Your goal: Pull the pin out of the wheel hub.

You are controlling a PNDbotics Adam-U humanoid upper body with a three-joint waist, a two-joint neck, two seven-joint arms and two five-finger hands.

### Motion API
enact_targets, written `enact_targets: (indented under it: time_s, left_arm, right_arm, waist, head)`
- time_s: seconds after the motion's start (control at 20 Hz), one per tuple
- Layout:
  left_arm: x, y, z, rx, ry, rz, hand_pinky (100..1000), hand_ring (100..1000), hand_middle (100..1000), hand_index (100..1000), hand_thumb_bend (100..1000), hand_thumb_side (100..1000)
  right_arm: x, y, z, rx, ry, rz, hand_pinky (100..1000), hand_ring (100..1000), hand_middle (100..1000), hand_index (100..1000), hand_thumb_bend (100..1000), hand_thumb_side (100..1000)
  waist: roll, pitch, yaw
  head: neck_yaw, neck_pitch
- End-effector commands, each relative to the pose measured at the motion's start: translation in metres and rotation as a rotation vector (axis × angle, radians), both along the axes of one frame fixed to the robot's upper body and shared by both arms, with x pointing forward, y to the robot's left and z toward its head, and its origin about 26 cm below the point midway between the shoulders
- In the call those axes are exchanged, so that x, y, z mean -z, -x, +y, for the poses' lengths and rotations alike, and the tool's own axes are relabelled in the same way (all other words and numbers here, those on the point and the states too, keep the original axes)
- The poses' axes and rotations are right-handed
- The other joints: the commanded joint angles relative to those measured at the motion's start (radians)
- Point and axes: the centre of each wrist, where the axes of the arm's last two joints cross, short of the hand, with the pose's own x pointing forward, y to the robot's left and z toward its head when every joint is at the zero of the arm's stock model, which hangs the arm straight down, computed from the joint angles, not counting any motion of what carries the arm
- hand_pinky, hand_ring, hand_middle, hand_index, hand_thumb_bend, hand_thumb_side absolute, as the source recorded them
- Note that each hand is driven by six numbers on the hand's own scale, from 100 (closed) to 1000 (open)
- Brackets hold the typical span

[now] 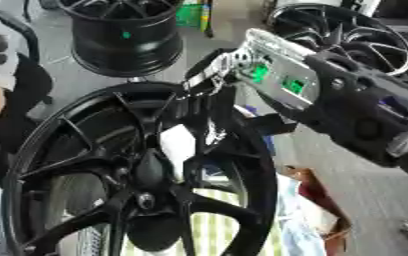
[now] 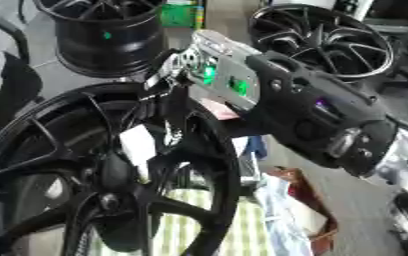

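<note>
Black wheel hub [image 1: 146, 172] below right hand [image 1: 209, 75] | hand at rim, grip cannot tell

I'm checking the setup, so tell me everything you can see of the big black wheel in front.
The black wheel is glossy, metal-looking, with thin forked spokes meeting at a central hub. It lies flat, face up, filling the lower left. A white pin sticks up out of its hub. The right hand reaches down at its upper rim; its fingers are above the spokes, so contact is unclear.
</note>
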Motion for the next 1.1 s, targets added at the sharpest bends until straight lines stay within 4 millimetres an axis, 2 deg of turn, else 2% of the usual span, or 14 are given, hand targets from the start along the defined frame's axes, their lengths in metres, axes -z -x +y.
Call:
enact_targets:
  time_s: [0.05,0.6,1.1]
  left_arm:
    - [-0.010,0.002,0.001,-0.003,-0.011,-0.032,819,799,704,795,226,541]
    - [-0.009,0.002,0.002,-0.003,-0.009,-0.026,820,800,705,796,220,544]
    - [-0.008,0.002,0.001,-0.002,0.002,-0.026,821,800,704,795,218,548]
  right_arm:
    - [-0.011,0.000,0.000,-0.002,-0.013,-0.010,850,886,861,870,508,128]
    - [-0.016,0.017,0.013,-0.041,-0.029,0.013,850,884,859,870,513,129]
    - [-0.008,0.009,0.011,-0.035,-0.038,0.039,841,873,821,848,493,119]
  waist:
    - [0.008,-0.014,0.001]
    - [0.002,-0.014,0.006]
    - [0.000,-0.009,0.016]
  head:
    - [-0.004,-0.011]
    - [-0.004,-0.013]
    - [-0.004,-0.016]
